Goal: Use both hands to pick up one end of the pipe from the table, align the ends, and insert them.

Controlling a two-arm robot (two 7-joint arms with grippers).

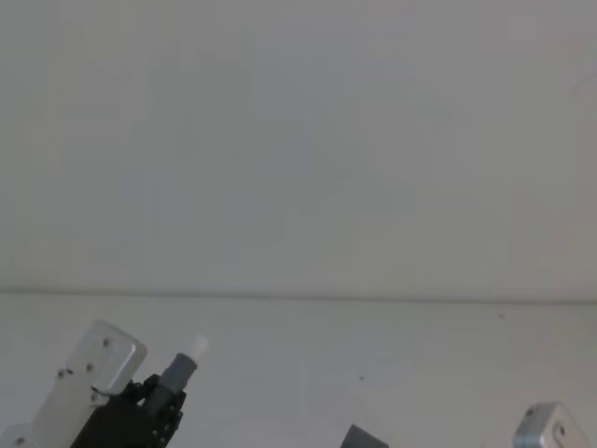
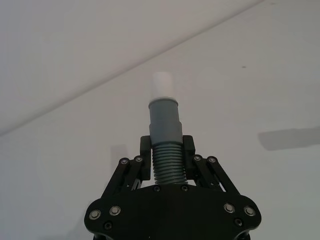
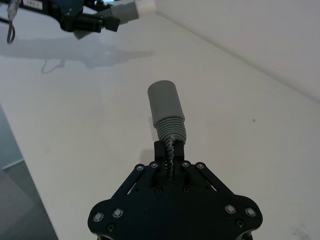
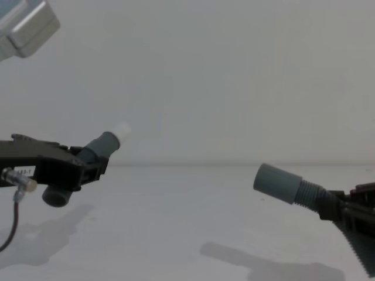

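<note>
My left gripper is shut on the ribbed stretch of one pipe piece, held above the table. Its narrow white tip points up and toward the right. The left wrist view shows this gripper clamped just below the grey sleeve, with the white tip beyond it. My right gripper is shut on the ribbed part of the other piece, whose wide grey collar sticks out ahead. In the chest view that collar faces left, well apart from the white tip and lower than it.
The white table spreads out under both arms and meets a plain pale wall behind. Shadows of the pipe pieces lie on the surface. A cable hangs below the left gripper.
</note>
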